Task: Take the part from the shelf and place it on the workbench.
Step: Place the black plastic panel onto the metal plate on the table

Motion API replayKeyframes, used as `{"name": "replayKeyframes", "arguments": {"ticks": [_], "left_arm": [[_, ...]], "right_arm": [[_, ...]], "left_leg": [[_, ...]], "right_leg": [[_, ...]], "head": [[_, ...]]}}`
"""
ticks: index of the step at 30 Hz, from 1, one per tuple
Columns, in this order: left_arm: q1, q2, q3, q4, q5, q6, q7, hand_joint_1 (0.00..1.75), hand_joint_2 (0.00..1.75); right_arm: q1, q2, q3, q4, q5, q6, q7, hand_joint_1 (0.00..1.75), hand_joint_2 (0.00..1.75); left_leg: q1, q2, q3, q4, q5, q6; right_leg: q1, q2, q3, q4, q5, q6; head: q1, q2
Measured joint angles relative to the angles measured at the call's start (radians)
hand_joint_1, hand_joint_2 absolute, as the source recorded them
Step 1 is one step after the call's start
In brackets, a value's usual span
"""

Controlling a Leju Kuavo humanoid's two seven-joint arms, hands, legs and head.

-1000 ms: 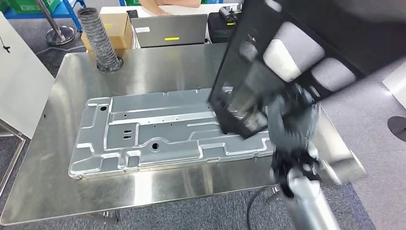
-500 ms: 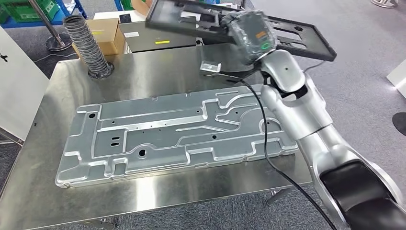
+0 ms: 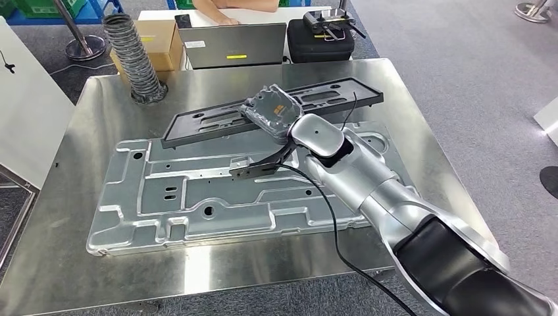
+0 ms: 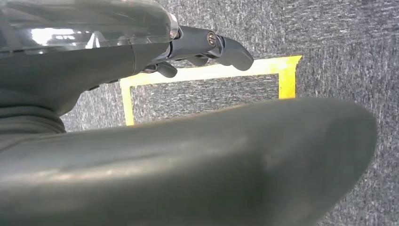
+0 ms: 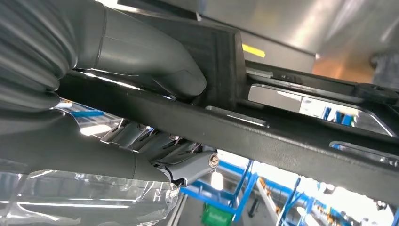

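Observation:
The part is a long black plastic frame (image 3: pixel 197 124) with slotted openings. It lies nearly flat over the far half of the steel workbench (image 3: pixel 72 263), along the far edge of a large stamped silver plate (image 3: pixel 191 191). My right hand (image 3: pixel 270 110), wrapped in clear film, grips the frame near its middle. In the right wrist view the thumb (image 5: pixel 141 52) presses one face of the black frame (image 5: pixel 291 136) and the fingers (image 5: pixel 188 167) curl under the other. My left hand (image 4: pixel 117 52) hangs over grey carpet, fingers apart, holding nothing.
A grey corrugated hose (image 3: pixel 131 56) rises from the bench's far left corner. Behind the bench are a cardboard box (image 3: pixel 161 41), a laptop (image 3: pixel 233 43), a black case (image 3: pixel 322 36) and a person's arm (image 3: pixel 230 5). A white panel (image 3: pixel 26 112) stands at the left.
My right arm has swung the black frame from tilted high near the camera down to nearly flat over the bench's far half. The camera also shifted.

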Motion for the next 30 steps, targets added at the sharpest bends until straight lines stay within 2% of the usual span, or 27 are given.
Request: {"name": "replayKeyframes", "arguments": {"ticks": [2,3,5,7,8,10,12,13,14,15,17,19,22,24,27,28,29,30], "left_arm": [[0.001,-0.001,0.003,0.0,-0.001,0.0,0.0,0.0,0.0],[0.001,-0.002,0.005,0.0,-0.001,0.0,0.0,0.0,0.0],[0.0,-0.004,0.007,0.0,-0.001,0.0,0.0,0.0,0.0],[0.0,-0.004,0.008,0.0,-0.001,0.0,-0.001,0.0,0.0],[0.001,-0.004,0.009,0.0,-0.001,-0.001,-0.001,0.0,0.0],[0.002,-0.005,0.01,0.0,-0.001,-0.001,-0.004,0.0,0.0],[0.003,-0.005,0.014,0.0,-0.001,-0.001,-0.008,0.0,0.0],[0.003,-0.005,0.018,0.0,-0.001,-0.001,-0.01,0.0,0.0],[0.003,-0.005,0.022,0.0,-0.001,-0.001,-0.011,0.0,0.0],[0.004,-0.005,0.027,0.0,0.0,-0.001,-0.012,0.0,0.0],[0.005,-0.005,0.038,0.0,0.002,0.0,-0.014,0.0,0.0],[0.005,-0.006,0.052,0.0,0.005,0.001,-0.023,0.0,0.0],[0.006,-0.011,0.067,0.0,0.004,-0.004,-0.047,0.0,0.0],[0.007,-0.014,0.073,0.0,0.001,-0.008,-0.058,0.0,0.0],[0.007,-0.015,0.082,0.0,-0.001,-0.01,-0.063,0.0,0.0],[0.007,-0.015,0.084,0.0,-0.001,-0.011,-0.063,0.0,0.0],[0.007,-0.015,0.084,0.0,-0.001,-0.011,-0.064,0.0,0.0],[0.007,-0.015,0.085,0.0,-0.001,-0.011,-0.064,0.0,0.0]], "right_arm": [[-0.007,0.003,0.007,0.008,-0.003,0.0,0.0,1.75,1.75],[-0.011,0.006,0.01,0.011,-0.004,0.0,0.0,1.75,1.75],[-0.014,0.01,0.016,0.017,-0.004,0.0,0.0,1.75,1.75],[-0.015,0.012,0.02,0.023,-0.005,0.001,-0.003,1.75,1.75],[-0.016,0.014,0.022,0.026,-0.008,0.003,-0.009,1.75,1.75],[-0.013,0.025,0.03,0.032,-0.025,0.013,-0.035,1.75,1.75],[0.004,0.041,0.047,0.037,-0.064,0.033,-0.064,1.75,1.75],[0.017,0.051,0.058,0.041,-0.097,0.051,-0.077,1.75,1.75],[0.031,0.059,0.068,0.043,-0.134,0.071,-0.088,1.75,1.75],[0.041,0.068,0.078,0.045,-0.179,0.096,-0.096,1.75,1.75],[0.049,0.085,0.095,0.051,-0.263,0.147,-0.097,1.75,1.75],[0.049,0.1,0.112,0.057,-0.324,0.198,-0.075,1.75,1.75],[0.055,0.113,0.14,0.069,-0.367,0.268,-0.004,1.75,1.75],[0.061,0.114,0.153,0.076,-0.383,0.288,0.029,1.75,1.75],[0.068,0.114,0.168,0.086,-0.394,0.291,0.041,1.75,1.75],[0.071,0.114,0.171,0.089,-0.396,0.291,0.042,1.75,1.75],[0.072,0.114,0.174,0.091,-0.397,0.291,0.042,1.75,1.75],[0.073,0.114,0.175,0.092,-0.397,0.291,0.042,1.75,1.75]], "left_leg": [[-0.003,-0.001,0.002,0.002,-0.004,-0.005],[-0.004,-0.001,0.002,0.002,-0.006,-0.009],[-0.004,0.001,0.002,0.002,-0.008,-0.019],[-0.003,0.002,0.005,0.003,-0.013,-0.029],[-0.002,0.003,0.001,0.016,-0.025,-0.033],[-0.001,0.002,-0.036,0.103,-0.077,-0.04],[0.0,0.002,-0.097,0.234,-0.133,-0.046],[0.001,0.002,-0.117,0.272,-0.14,-0.049],[0.002,0.002,-0.12,0.272,-0.128,-0.051],[0.003,0.002,-0.103,0.232,-0.099,-0.052],[0.006,0.002,-0.04,0.102,-0.037,-0.053],[0.006,-0.001,-0.004,0.027,-0.016,-0.044],[0.005,-0.003,-0.001,0.018,-0.015,-0.025],[0.007,-0.002,0.0,0.014,-0.011,-0.013],[0.007,-0.001,0.0,0.014,-0.011,-0.006],[0.006,-0.001,0.0,0.014,-0.011,-0.005],[0.005,-0.001,0.001,0.014,-0.011,-0.005],[0.004,-0.001,0.002,0.014,-0.011,-0.005]], "right_leg": [[0.005,-0.002,0.066,-0.144,0.065,-0.015],[0.009,-0.004,0.089,-0.194,0.083,-0.02],[0.015,-0.006,0.104,-0.224,0.086,-0.027],[0.012,-0.006,0.109,-0.234,0.089,-0.032],[0.009,-0.006,0.114,-0.24,0.09,-0.036],[0.006,-0.006,0.121,-0.248,0.092,-0.044],[0.007,-0.004,0.124,-0.247,0.089,-0.048],[0.007,-0.003,0.125,-0.246,0.088,-0.049],[0.007,-0.002,0.125,-0.243,0.086,-0.048],[0.007,-0.001,0.126,-0.24,0.084,-0.047],[0.008,0.001,0.124,-0.228,0.075,-0.04],[0.012,0.003,0.12,-0.217,0.069,-0.032],[0.012,0.005,0.117,-0.212,0.066,-0.022],[0.009,0.003,0.099,-0.168,0.035,-0.011],[0.004,0.001,0.011,0.023,-0.056,0.002],[0.003,0.001,-0.011,0.07,-0.068,0.002],[0.002,0.0,-0.016,0.079,-0.062,0.001],[0.003,0.0,-0.001,0.048,-0.038,-0.003]], "head": [[0.0,0.0],[-0.001,0.0],[-0.001,0.0],[-0.001,0.0],[-0.001,0.0],[-0.002,0.0],[-0.002,0.0],[-0.002,0.0],[-0.002,0.0],[-0.002,0.0],[-0.002,0.0],[-0.002,0.0],[0.0,0.0],[0.003,0.0],[0.008,0.0],[0.008,0.0],[0.008,0.0],[0.008,0.0]]}}
